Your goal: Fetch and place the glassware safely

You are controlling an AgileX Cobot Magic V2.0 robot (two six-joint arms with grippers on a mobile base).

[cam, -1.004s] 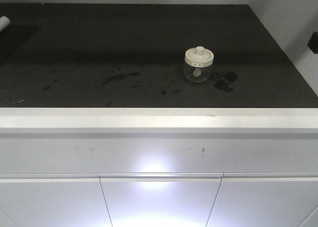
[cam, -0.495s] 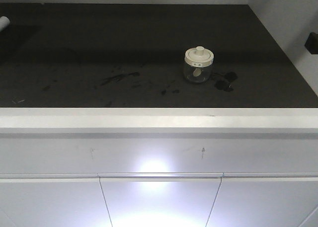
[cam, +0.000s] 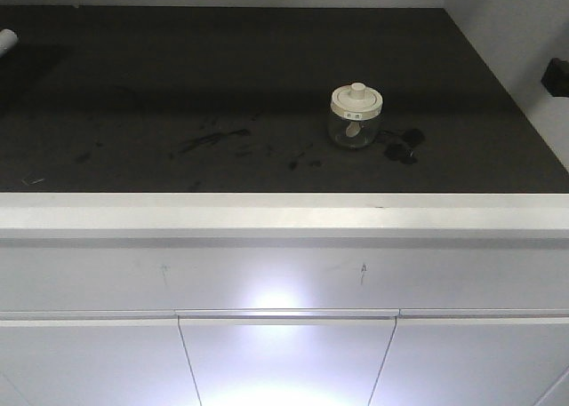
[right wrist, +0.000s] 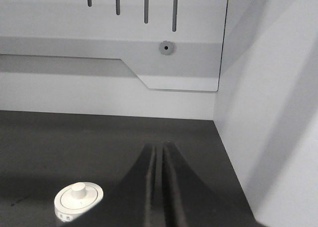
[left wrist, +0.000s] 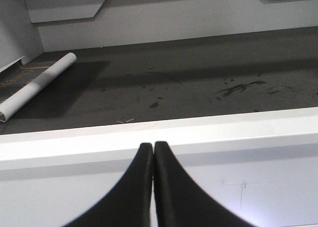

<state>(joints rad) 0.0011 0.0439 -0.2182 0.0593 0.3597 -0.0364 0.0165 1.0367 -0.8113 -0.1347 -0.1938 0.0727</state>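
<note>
The glassware (cam: 356, 115) is a small clear jar with a cream-white knobbed lid. It stands upright on the black countertop (cam: 178, 77), right of centre, with a whitish spoon showing inside. In the right wrist view its lid (right wrist: 78, 199) sits low and left of my right gripper (right wrist: 160, 146), which hovers above the counter, shut and holding nothing. In the front view only a dark piece of that right arm (cam: 556, 75) shows at the right edge. My left gripper (left wrist: 152, 145) is shut and empty, in front of the white counter edge (left wrist: 198, 130).
A white rolled tube (left wrist: 37, 85) lies at the counter's far left. A grey side wall (right wrist: 268, 113) closes the right end and a back wall (right wrist: 99, 95) the rear. Dark smudges (cam: 404, 144) mark the surface beside the jar. White cabinet fronts (cam: 284, 353) are below.
The dark piece of the right arm at the right edge has crept slightly left into the front view. The jar has not moved.
</note>
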